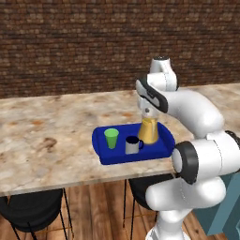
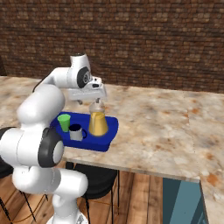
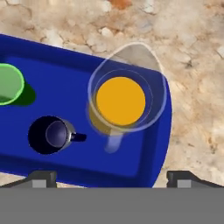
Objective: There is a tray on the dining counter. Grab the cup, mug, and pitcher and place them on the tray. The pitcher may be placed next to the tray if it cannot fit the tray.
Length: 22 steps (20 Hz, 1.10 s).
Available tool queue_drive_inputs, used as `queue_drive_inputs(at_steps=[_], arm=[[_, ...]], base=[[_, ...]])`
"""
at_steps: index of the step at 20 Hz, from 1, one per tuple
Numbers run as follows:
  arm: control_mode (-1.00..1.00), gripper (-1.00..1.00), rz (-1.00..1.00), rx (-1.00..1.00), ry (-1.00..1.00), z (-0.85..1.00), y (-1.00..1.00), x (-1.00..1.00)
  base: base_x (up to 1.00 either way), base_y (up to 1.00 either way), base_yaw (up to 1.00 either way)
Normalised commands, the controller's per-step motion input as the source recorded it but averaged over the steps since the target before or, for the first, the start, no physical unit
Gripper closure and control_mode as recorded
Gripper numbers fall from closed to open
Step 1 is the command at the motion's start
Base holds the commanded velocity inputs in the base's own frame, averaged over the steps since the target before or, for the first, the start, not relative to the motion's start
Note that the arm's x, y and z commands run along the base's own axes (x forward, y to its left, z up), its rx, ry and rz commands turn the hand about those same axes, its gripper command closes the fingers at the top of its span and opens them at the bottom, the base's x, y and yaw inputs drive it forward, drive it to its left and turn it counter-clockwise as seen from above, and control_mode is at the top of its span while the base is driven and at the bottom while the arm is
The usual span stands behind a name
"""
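Left base view: blue tray (image 1: 161,149) flat on marble bench (image 1: 47,140), near front edge, approx centre frame. On tray: green cup (image 1: 111,138) at 9 o'clock end, upright; grey mug (image 1: 132,146) w/ dark handle at 6 o'clock of tray middle, just beside cup, not touching; pitcher (image 1: 149,131) w/ orange liquid at 3 o'clock end, upright, just beside mug. Jaws (image 1: 148,112) directly above pitcher neck, pointing down, spread wide, gripping nothing. Dark stools (image 1: 30,208) under bench edge.

Right base view: same tray (image 2: 107,142) w/ cup (image 2: 64,122) at 9 o'clock, mug (image 2: 76,132) next along, pitcher (image 2: 98,121) at 3 o'clock end. Jaws (image 2: 97,101) hovering at neck top; contact w/ glass can't be told. Brick wall (image 2: 153,39) behind bench (image 2: 162,127).

Hand view: looking straight down. Pitcher (image 3: 124,101) approx centre, orange disc inside clear rim, spout toward 12 o'clock. Mug (image 3: 49,134) at 8 o'clock of pitcher, handle toward 3 o'clock. Cup (image 3: 8,84) at 9 o'clock frame edge, partly cut off. All three inside tray (image 3: 148,162) rim. Fingertips (image 3: 41,178) at 6 o'clock edge, well apart, clear of pitcher.
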Motion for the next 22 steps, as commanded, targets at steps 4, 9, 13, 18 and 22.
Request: queue_drive_inputs(at_steps=[4, 9, 13, 18, 22], arm=[[-1.0, -1.0, 0.0, 0.0, -0.01, 0.51, -0.01, -0.63], [-1.0, -1.0, -0.02, 0.02, -0.01, 0.19, -0.08, -0.88], [-1.0, -1.0, -0.04, 0.0, -0.07, 0.04, -0.27, -0.84], [-1.0, -1.0, -0.1, 0.0, -0.01, 0.03, -0.38, -0.71], [-1.0, -1.0, -0.17, 0.0, 0.0, 0.09, -0.19, -0.5]], base=[[0.0, 0.0, 0.0], [0.0, 0.0, 0.0], [0.0, 0.0, 0.0], [0.0, 0.0, 0.0], [0.0, 0.0, 0.0]])
